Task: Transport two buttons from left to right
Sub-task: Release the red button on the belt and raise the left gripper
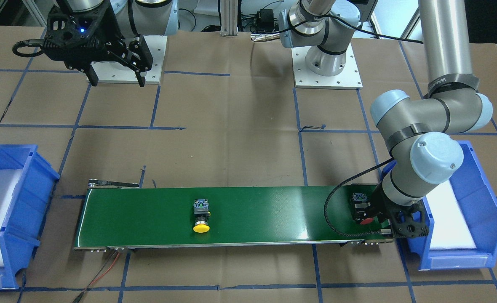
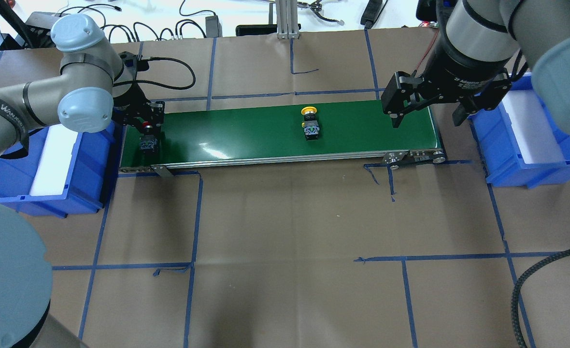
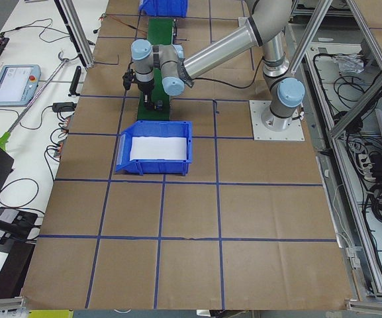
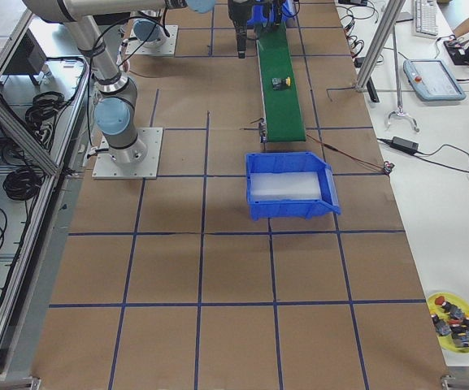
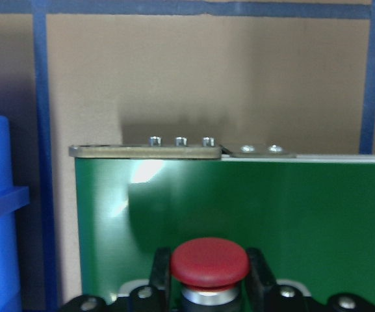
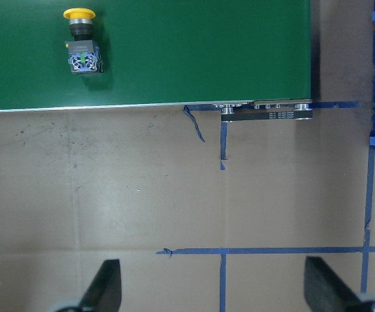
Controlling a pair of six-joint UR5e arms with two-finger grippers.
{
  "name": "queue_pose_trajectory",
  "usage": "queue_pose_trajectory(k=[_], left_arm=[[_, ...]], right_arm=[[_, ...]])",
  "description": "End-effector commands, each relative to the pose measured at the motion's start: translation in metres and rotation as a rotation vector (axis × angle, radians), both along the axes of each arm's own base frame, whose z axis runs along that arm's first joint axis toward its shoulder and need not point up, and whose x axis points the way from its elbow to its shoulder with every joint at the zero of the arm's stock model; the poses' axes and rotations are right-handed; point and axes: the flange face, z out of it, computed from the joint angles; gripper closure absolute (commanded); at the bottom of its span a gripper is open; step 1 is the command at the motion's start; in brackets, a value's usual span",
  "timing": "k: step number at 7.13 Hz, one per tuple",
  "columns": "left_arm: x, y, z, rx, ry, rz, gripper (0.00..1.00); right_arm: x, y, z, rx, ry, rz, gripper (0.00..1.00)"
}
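– Brown cardboard tabletop (image 2: 290, 217) w/ blue tape grid. Biggest item on it?
– Long green conveyor belt (image 2: 246, 135). Blue plastic bin w/ white foam at each end: left bin (image 2: 87, 159), right bin (image 2: 517, 164).
– Grippers?
– Left gripper (image 2: 148, 126) pinches red-capped push button (image 5: 210, 263) at belt's left end; button body mostly cut off in wrist view. Right gripper (image 2: 426, 122) has fingers spread wide, hovering at belt's right end.
– Other button?
– Yellow-capped push button (image 2: 310, 123) lies on its side mid-belt, well apart from both grippers.
– Any text?
– Dark arm strap (image 2: 5, 108) print starts "WAN"; rest illegible.
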Motion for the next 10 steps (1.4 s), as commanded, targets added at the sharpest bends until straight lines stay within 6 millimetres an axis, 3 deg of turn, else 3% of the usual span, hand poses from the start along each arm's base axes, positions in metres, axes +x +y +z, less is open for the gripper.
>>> queue_pose_trajectory(k=[1,2,4,5,7,9,10], left_arm=[[0.004,-0.011,0.034,-0.032,-0.007,0.003,0.01],[0.003,-0.016,0.058,-0.007,-0.003,0.002,0.01],[-0.003,-0.011,0.123,0.057,0.012,-0.003,0.01],[-0.012,0.000,0.151,0.090,0.025,0.000,0.01],[-0.045,0.036,0.204,0.086,0.024,-0.038,0.01],[-0.082,0.076,0.230,0.055,0.014,-0.075,0.01],[-0.092,0.090,0.216,0.074,0.021,-0.035,0.01]], right_arm=[[0.000,-0.003,0.001,-0.011,-0.002,0.002,0.00],[0.000,-0.011,-0.010,0.006,0.003,0.000,0.00],[-0.006,-0.055,-0.046,0.014,0.002,-0.014,0.00],[-0.006,-0.071,-0.054,-0.032,-0.008,-0.004,0.00],[-0.006,-0.113,-0.053,-0.289,-0.027,-0.022,0.00],[-0.006,-0.128,-0.107,-0.199,-0.022,-0.022,0.00],[-0.006,-0.131,-0.121,-0.174,-0.022,-0.022,0.00]])
